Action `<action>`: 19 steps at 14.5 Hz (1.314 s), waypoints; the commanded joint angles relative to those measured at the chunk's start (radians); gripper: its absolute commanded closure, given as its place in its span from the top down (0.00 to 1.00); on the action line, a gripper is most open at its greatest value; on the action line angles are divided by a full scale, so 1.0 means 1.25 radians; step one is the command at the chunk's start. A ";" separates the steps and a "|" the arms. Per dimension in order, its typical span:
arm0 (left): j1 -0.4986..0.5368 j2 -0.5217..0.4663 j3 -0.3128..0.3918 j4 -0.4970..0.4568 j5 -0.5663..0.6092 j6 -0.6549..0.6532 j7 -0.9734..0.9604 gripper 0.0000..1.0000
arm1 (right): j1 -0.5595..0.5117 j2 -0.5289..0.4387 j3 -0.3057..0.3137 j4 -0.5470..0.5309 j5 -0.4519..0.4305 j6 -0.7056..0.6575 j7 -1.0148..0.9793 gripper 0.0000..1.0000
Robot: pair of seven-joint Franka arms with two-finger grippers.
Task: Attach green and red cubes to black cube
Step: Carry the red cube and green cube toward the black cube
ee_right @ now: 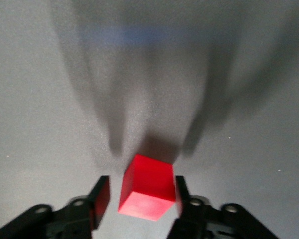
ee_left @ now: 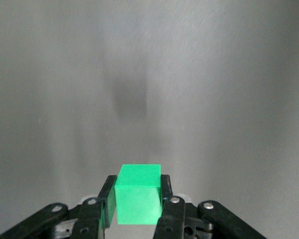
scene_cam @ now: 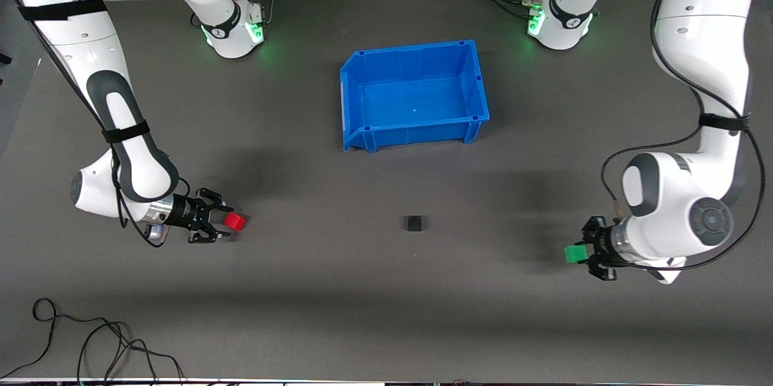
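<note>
Front view: left gripper [scene_cam: 581, 254] clamps green cube [scene_cam: 574, 254]; right gripper [scene_cam: 224, 224] brackets red cube [scene_cam: 236, 222], grip unconfirmed; I judge pickup step, next carry both to black cube [scene_cam: 414, 223].

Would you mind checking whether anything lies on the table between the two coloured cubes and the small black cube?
Nothing visible does. Bare dark table separates the red plastic cube and green plastic cube from the matte black cube; the blue plastic bin sits farther from the camera.
</note>
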State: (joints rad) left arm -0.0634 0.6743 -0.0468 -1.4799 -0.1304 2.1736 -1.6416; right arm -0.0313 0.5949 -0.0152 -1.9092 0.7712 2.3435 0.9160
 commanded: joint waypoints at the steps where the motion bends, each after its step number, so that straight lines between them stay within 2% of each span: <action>1: -0.016 0.015 -0.016 0.023 -0.052 -0.016 -0.045 0.13 | 0.010 0.013 0.000 0.017 0.048 0.005 -0.015 0.41; 3: -0.057 0.027 -0.029 0.023 -0.060 -0.015 -0.089 0.13 | 0.019 0.011 0.000 0.019 0.049 0.005 -0.011 0.33; 8: -0.094 0.021 -0.029 0.025 -0.065 -0.018 -0.157 0.12 | 0.070 -0.002 0.000 0.053 0.049 0.002 0.036 0.33; 11: -0.147 0.038 -0.031 0.030 -0.070 -0.015 -0.212 0.08 | 0.148 0.004 -0.001 0.101 0.049 0.004 0.114 0.33; 16: -0.238 0.080 -0.028 0.032 -0.067 0.009 -0.303 0.09 | 0.267 0.046 -0.001 0.204 0.049 0.010 0.249 0.34; 19: -0.246 0.088 -0.029 0.030 -0.071 0.055 -0.320 0.09 | 0.339 0.091 -0.001 0.274 0.049 0.052 0.331 0.34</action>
State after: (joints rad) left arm -0.3582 0.7687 -0.0999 -1.4667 -0.2117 2.2244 -2.0151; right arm 0.3355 0.6422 -0.0044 -1.6587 0.8112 2.3750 1.2635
